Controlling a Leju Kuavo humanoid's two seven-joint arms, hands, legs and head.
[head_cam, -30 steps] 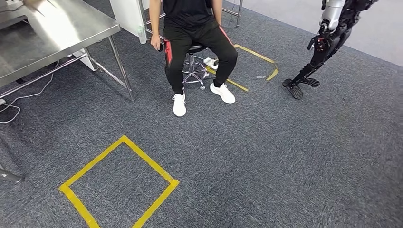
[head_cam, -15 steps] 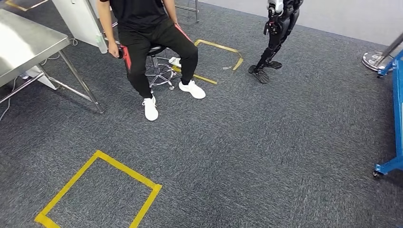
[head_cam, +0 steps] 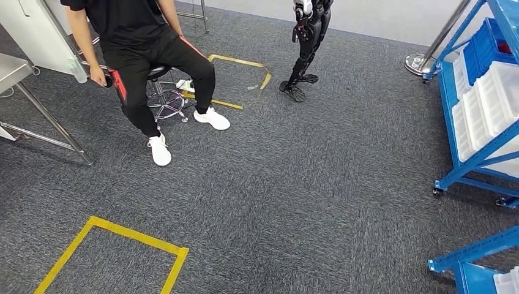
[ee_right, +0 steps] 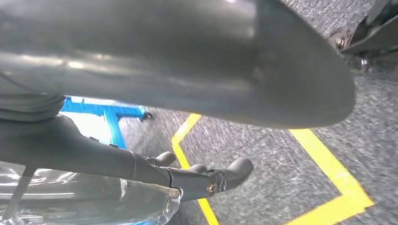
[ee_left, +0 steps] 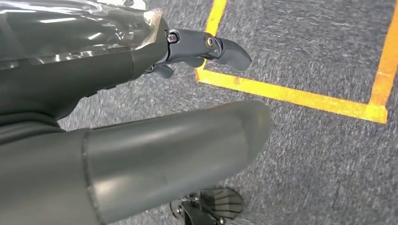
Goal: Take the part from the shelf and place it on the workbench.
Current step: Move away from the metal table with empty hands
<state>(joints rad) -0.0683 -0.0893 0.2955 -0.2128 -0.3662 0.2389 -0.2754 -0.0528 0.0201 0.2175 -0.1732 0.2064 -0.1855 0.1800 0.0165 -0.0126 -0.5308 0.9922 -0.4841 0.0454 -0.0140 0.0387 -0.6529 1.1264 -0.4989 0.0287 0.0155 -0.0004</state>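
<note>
Grey carpet (head_cam: pixel 306 202) is seen from the head, with a blue shelf (head_cam: pixel 471 110) of white bins at right and a seated person (head_cam: pixel 141 55). Wrist views show the left hand (ee_left: pixel 141 108) and right hand (ee_right: pixel 187 140) empty, fingers apart; the part cannot be made out.

- A person (head_cam: pixel 138 46) in black sits on a stool (head_cam: pixel 160 86), far left.
- Yellow tape square (head_cam: pixel 113 257) on grey carpet (head_cam: pixel 294 184), near left.
- Another humanoid robot (head_cam: pixel 308 37) stands far off.
</note>
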